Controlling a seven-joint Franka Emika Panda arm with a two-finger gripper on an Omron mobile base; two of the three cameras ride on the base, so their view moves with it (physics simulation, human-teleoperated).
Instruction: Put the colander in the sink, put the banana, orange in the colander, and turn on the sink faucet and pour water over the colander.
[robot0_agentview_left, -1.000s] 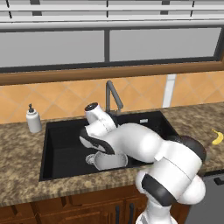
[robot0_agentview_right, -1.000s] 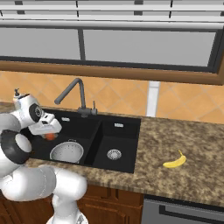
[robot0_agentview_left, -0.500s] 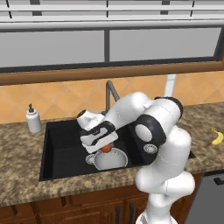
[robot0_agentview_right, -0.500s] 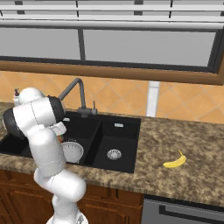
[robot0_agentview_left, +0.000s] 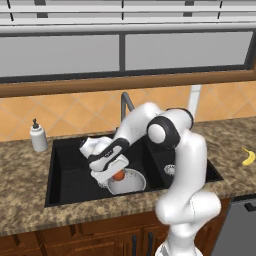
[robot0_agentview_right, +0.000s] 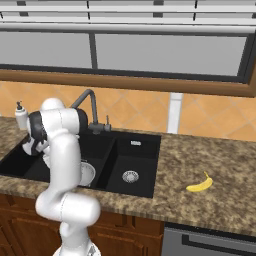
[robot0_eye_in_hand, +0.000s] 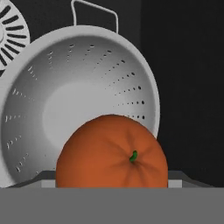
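The silvery colander (robot0_agentview_left: 129, 184) (robot0_agentview_right: 88, 173) (robot0_eye_in_hand: 65, 100) sits in the wide basin of the black sink (robot0_agentview_left: 65, 172) (robot0_agentview_right: 19, 163). My gripper (robot0_agentview_left: 115, 173) hangs low in that basin, just over the colander's near rim, shut on the orange (robot0_agentview_left: 118, 176) (robot0_eye_in_hand: 112, 151). In the hand view the orange fills the foreground and covers the fingertips, with the colander's perforated bowl right behind it. The yellow banana (robot0_agentview_left: 248, 156) (robot0_agentview_right: 200, 183) lies on the counter far to the right. The dark gooseneck faucet (robot0_agentview_left: 125, 102) (robot0_agentview_right: 90, 100) stands behind the sink, partly hidden by my arm.
A white soap dispenser (robot0_agentview_left: 38, 137) (robot0_agentview_right: 20, 115) stands on the counter left of the sink. The narrower basin with its steel drain (robot0_agentview_left: 170, 169) (robot0_agentview_right: 130, 176) lies to the right of the colander. Speckled granite counter (robot0_agentview_right: 210, 200) surrounds the sink.
My arm has swung round and reached down into the wide basin, bringing the gripper and the orange lower, over the colander. The banana has not moved.
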